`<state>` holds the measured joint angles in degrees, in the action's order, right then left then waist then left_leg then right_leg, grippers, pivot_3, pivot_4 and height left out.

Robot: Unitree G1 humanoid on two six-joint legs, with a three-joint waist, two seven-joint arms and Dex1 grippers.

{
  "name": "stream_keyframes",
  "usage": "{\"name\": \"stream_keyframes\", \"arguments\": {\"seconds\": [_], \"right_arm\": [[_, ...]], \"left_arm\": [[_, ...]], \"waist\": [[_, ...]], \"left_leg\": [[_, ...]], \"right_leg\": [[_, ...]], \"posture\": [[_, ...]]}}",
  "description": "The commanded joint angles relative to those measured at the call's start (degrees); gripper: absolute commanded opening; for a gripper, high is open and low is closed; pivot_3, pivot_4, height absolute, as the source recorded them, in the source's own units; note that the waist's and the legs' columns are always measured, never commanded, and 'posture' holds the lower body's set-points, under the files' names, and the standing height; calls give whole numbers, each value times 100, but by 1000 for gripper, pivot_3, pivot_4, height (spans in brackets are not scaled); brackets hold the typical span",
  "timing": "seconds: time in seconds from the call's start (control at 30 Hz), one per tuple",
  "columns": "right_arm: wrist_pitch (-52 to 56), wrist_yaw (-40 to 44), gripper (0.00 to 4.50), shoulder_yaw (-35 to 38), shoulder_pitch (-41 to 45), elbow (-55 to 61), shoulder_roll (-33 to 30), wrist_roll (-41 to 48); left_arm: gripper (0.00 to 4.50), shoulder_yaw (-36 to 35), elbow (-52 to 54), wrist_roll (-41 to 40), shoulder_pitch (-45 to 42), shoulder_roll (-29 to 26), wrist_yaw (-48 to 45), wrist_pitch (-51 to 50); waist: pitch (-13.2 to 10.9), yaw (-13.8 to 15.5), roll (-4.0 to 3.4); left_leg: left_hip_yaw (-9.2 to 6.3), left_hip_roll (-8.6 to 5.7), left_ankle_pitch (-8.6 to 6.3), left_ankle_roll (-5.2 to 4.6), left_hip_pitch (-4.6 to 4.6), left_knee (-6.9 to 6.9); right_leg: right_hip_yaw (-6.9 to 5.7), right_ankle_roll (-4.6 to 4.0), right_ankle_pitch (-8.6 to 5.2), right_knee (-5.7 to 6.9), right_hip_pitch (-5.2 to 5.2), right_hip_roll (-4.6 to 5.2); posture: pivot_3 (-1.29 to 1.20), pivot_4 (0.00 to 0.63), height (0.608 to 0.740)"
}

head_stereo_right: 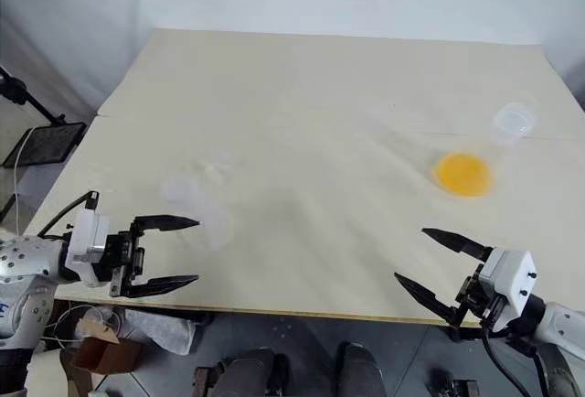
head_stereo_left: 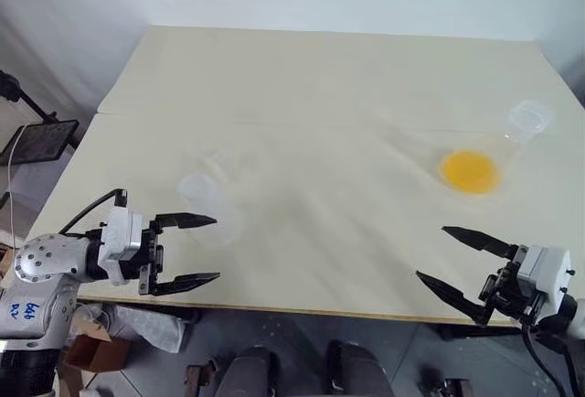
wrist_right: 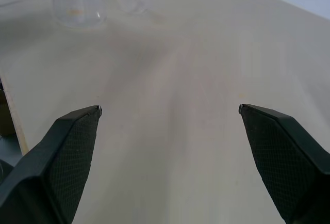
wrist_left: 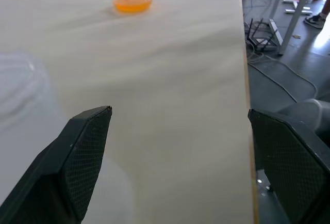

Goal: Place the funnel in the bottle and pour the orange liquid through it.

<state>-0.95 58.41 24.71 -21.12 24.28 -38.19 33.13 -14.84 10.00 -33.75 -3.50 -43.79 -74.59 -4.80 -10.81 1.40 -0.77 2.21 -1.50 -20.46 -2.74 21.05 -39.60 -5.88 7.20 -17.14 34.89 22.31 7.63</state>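
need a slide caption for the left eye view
Both open hands, left and right, hover at the pale wooden table's near edge, clear flask of orange liquid untouched.

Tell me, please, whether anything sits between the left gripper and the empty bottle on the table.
Nothing visible does. The left gripper hangs open at the table's near edge, and the clear bottle stands just beyond its fingertips with only bare tabletop between. The funnel lies just behind the bottle, not in the path.

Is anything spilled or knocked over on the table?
Nothing stands out. The orange liquid sits inside its clear flask on the right, with no puddle on the table. The bottle stands upright on the left, with the funnel just behind it.
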Motion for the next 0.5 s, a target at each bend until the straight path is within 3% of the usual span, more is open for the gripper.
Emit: {"name": "stream_keyframes", "arguments": {"seconds": [0.03,0.5], "right_arm": [[-56,11,4482,131,-26,67,0,60],[-2,74,4482,-25,214,-132,-49,9]], "left_arm": [[4500,-5,29,-87,15,7,-36,14],[4500,-95,278,-144,207,46,221,-196]], "waist": [[0,-5,0],[0,-6,0]], "left_leg": [[0,0,0,0,0,0],[0,0,0,0,-1,-1]], "right_leg": [[0,0,0,0,0,0],[0,0,0,4,1,-2]], "posture": [[0,150,740],[0,150,740]]}}
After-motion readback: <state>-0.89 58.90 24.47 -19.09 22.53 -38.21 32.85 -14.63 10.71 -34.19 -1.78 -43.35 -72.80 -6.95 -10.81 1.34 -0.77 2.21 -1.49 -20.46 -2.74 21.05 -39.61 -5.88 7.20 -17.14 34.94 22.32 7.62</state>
